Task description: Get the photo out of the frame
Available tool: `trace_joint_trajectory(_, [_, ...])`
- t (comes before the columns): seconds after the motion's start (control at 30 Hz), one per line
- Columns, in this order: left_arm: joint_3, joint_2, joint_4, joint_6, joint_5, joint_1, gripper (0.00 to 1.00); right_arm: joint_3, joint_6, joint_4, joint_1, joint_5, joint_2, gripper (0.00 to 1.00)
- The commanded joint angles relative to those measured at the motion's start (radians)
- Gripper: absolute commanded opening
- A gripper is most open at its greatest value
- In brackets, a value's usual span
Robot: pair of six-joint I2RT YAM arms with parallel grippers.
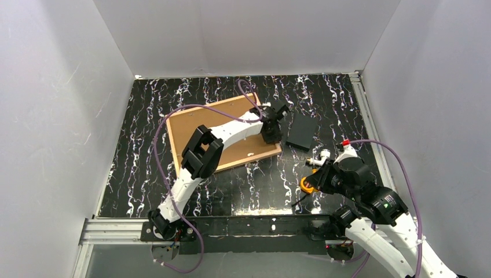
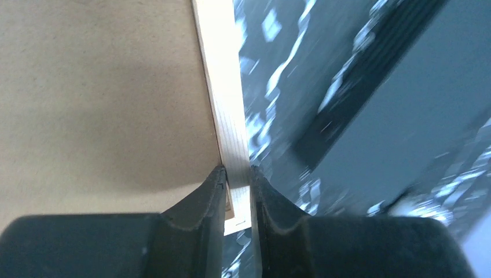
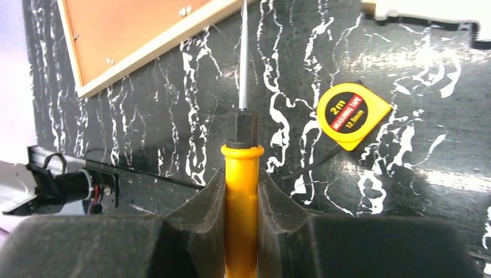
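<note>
The left gripper (image 2: 237, 174) is clamped on an edge strip of the frame (image 2: 227, 110). The right gripper (image 3: 241, 179) grips a screwdriver (image 3: 242, 133). The photo (image 1: 184, 130) lies backing-up inside the frame. The left arm should pin the frame flat while the blade levers each tab (image 3: 184, 10) gently.

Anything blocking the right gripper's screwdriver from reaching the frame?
Nothing visible. Only table lies between the frame and the screwdriver held by the right gripper; the tape measure sits off to the side.

The frame (image 2: 230, 116) is grained wood, the photo (image 2: 98, 87) shows matt brown board, and the screwdriver handle (image 3: 241, 197) is glossy plastic.
</note>
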State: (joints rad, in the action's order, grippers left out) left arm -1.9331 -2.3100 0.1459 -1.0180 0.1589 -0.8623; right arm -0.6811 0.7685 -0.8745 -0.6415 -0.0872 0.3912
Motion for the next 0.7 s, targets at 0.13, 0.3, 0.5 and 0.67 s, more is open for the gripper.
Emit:
trace_joint_trajectory(0.13, [-0.149, -0.228, -0.327, -0.111, -0.134, 0.102, 0.03, -0.149, -0.053, -0.024, 0.003, -0.084, 0.077, 0.01])
trace_joint_trajectory(0.3, [-0.087, -0.139, -0.326, -0.033, -0.159, 0.116, 0.30, -0.171, -0.096, -0.004, 0.004, -0.032, 0.119, 0.01])
trace_joint_trajectory(0.5, [0.193, 0.149, -0.219, 0.113, -0.295, 0.174, 0.59, -0.140, -0.144, 0.048, 0.003, 0.063, 0.153, 0.01])
trace_joint_trajectory(0.67, [0.472, 0.475, -0.046, 0.260, -0.371, 0.251, 0.74, -0.125, -0.215, 0.101, 0.003, 0.197, 0.229, 0.01])
